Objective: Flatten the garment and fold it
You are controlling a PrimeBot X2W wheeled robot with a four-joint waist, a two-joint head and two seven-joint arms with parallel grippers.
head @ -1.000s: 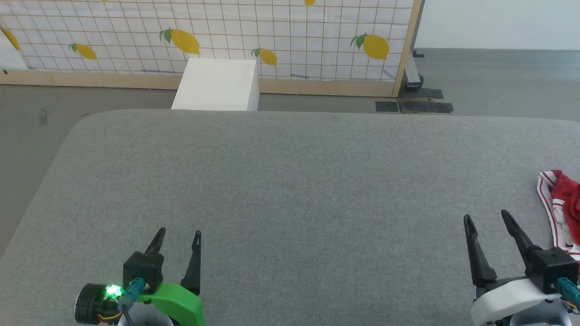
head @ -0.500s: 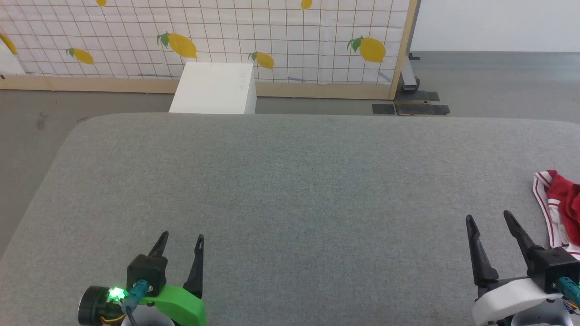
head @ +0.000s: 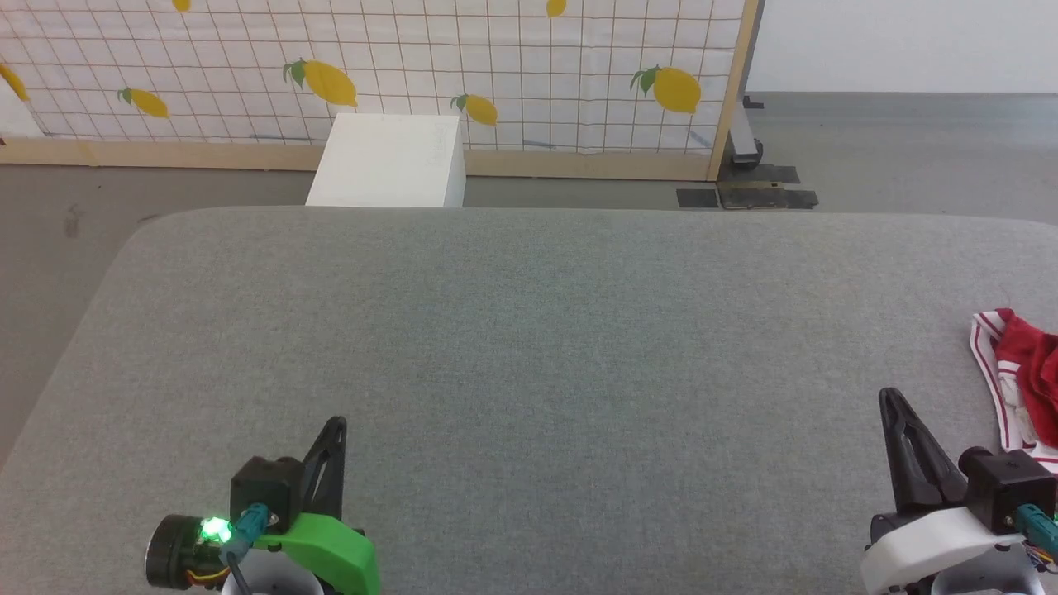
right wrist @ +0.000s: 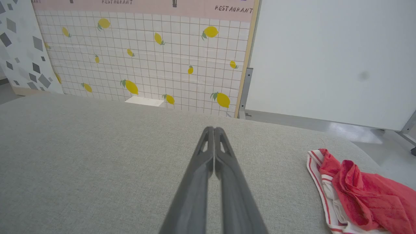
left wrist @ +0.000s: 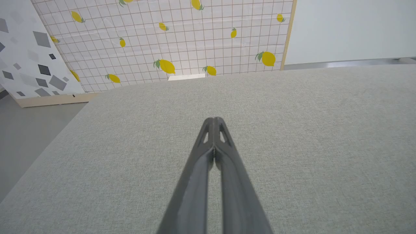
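The garment (head: 1025,372) lies crumpled at the right edge of the grey table, red cloth with red-and-white striped trim; the right wrist view shows the garment (right wrist: 357,191) bunched at lower right. My right gripper (head: 891,398) hovers well above the table near the front edge, just left of the garment and not touching it, shut with nothing between its fingers (right wrist: 213,130). At the front left my left gripper (head: 335,426) is shut too, fingers pressed together (left wrist: 214,121) over bare table, far from the garment.
The grey fabric table (head: 529,347) spans the view, rounded at its far left corner. Beyond its far edge stands a white box (head: 384,161) on the floor before a lemon-print screen (head: 372,66). Grey floor lies to the left.
Both grippers have gone from open to shut, on nothing. The head camera has shifted slightly; the garment has not moved.
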